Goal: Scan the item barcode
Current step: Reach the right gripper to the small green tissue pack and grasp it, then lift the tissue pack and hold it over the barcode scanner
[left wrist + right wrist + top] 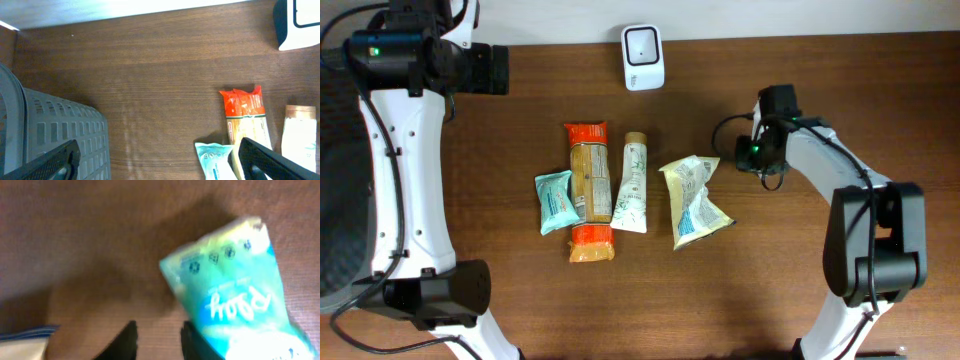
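Several packaged items lie in a row mid-table: a teal packet (556, 201) (216, 161), an orange pasta pack (590, 190) (245, 117), a white tube (632, 185) (299, 132) and a yellow-teal snack bag (695, 200) (235, 280). The white barcode scanner (643, 57) (297, 22) stands at the table's back edge. My right gripper (760, 160) (157, 327) hovers low just right of the snack bag. Its fingers are a narrow gap apart with only bare wood between them. My left gripper (495, 70) (160, 167) is wide open and empty at the back left, well away from the items.
A grey slotted basket (55, 135) (340, 200) sits off the table's left side, under my left gripper's left finger. Bare wood lies between the basket and the teal packet, and along the table's right and front.
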